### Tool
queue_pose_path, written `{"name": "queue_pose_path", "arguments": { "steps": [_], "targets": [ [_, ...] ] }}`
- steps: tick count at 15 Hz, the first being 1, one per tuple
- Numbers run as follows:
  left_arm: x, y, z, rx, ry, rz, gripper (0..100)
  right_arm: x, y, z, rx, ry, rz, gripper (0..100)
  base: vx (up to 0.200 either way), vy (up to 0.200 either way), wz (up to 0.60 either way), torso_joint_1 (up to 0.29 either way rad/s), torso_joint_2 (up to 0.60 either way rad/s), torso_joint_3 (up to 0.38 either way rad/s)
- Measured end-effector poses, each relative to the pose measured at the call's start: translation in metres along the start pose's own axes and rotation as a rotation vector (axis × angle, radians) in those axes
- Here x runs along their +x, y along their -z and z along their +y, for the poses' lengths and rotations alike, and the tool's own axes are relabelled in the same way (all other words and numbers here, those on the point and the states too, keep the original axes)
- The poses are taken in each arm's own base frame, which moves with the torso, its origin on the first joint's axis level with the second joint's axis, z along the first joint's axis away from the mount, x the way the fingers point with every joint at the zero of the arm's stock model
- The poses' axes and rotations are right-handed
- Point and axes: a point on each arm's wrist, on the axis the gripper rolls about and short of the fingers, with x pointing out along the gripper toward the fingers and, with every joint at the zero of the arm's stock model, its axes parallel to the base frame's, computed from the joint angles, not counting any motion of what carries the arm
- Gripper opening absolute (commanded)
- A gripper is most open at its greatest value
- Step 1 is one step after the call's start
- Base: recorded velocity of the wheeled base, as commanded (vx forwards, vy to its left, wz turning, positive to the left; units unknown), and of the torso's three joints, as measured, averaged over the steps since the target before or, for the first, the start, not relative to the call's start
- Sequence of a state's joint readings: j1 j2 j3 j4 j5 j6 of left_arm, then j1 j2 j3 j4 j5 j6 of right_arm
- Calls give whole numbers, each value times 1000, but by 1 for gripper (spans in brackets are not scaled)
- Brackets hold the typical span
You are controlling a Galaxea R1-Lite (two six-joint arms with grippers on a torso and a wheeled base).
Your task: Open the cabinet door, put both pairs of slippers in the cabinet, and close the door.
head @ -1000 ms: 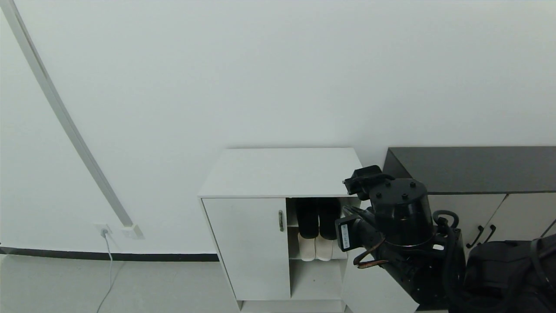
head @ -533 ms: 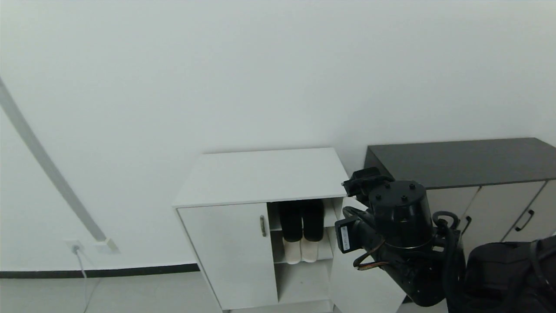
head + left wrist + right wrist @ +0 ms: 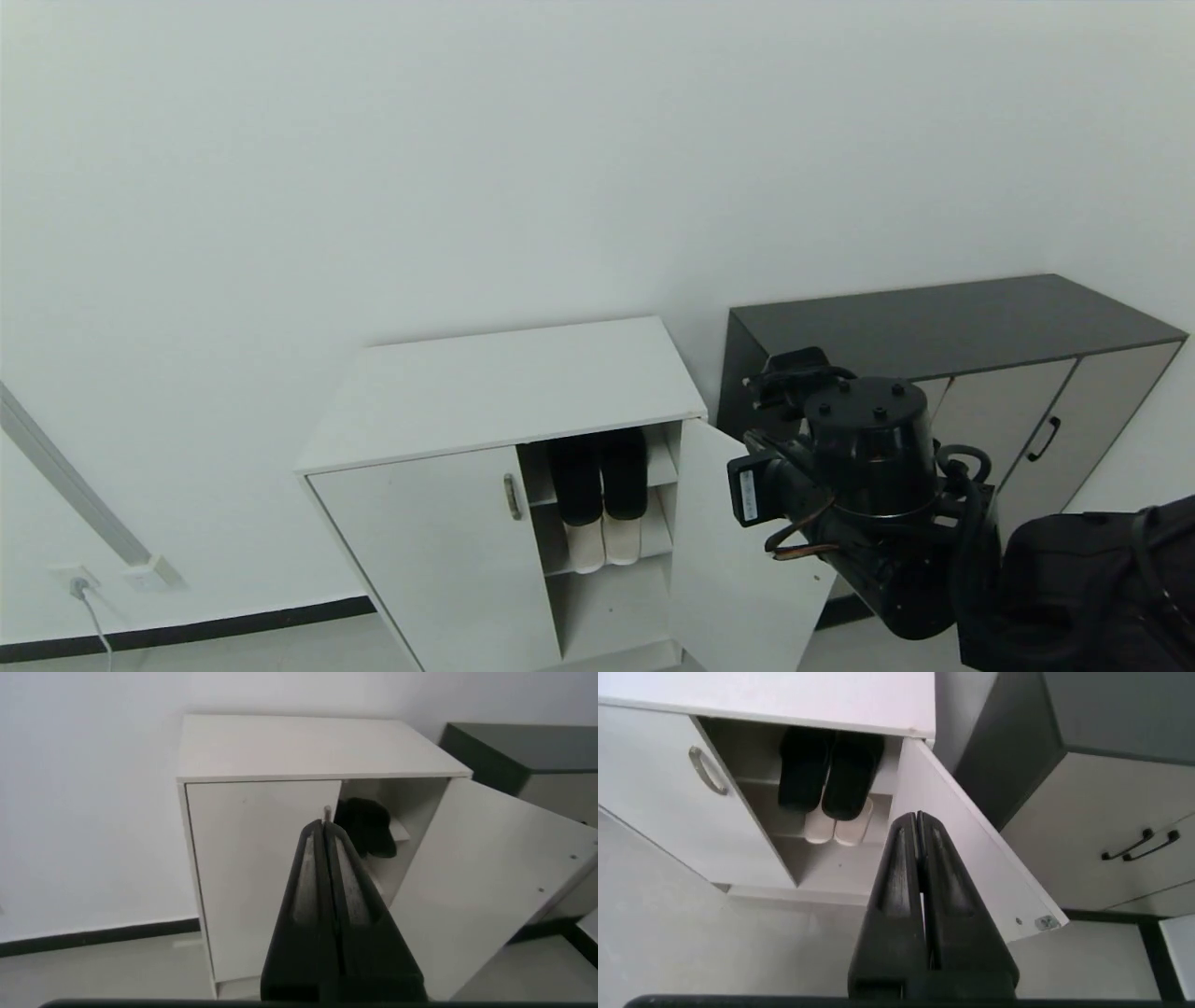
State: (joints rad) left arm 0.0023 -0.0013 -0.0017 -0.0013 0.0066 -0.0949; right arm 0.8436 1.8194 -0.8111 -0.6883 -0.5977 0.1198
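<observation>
Head view
- Cabinet (image 3: 504,392): white, low, flat top, against the wall.
- Left door (image 3: 439,551): shut; metal handle (image 3: 512,496) at its 3 o'clock edge.
- Right door (image 3: 738,560): swung wide open, at 3 o'clock of the opening.
- Black slippers (image 3: 602,471): one pair, side by side on the upper shelf inside.
- White slippers (image 3: 602,546): one pair, side by side on the shelf below, at 6 o'clock of the black pair.
- Sideboard (image 3: 934,317): dark top, grey doors, at 3 o'clock of the cabinet.

Left wrist view
- Left gripper (image 3: 325,826): fingers pressed together, holding nothing, in the air in front of the cabinet, apart from it.
- Black slippers (image 3: 369,826): in the open half.

Right wrist view
- Right gripper (image 3: 920,821): fingers pressed together, holding nothing, hanging before the opening; whether it touches the right door I cannot tell.
- Slippers: black pair on the shelf above the white pair, toes outward.
</observation>
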Motion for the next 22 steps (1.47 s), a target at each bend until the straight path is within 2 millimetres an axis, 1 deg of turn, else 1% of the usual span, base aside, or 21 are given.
{"name": "queue_pose_path", "arguments": {
  "steps": [4,12,15,18,22],
  "targets": [
    [0,0,0,1,-1,-1,0,2,3,0,-3,4,6,0,0,0,0,0,0,0],
    [0,0,0,0,-1,-1,0,5,4,-4,-16,15,-22,0,-200,0,0,-1,1,2],
    [0,0,0,0,-1,-1,0,8,5,-10,-13,30,-17,0,0,0,0,0,0,0],
    [0,0,0,0,0,0,0,22,6,-25,12,52,-25,0,0,0,0,0,0,0],
    [0,0,0,0,-1,0,0,66,8,-69,34,117,-26,0,0,0,0,0,0,0]
  ]
}}
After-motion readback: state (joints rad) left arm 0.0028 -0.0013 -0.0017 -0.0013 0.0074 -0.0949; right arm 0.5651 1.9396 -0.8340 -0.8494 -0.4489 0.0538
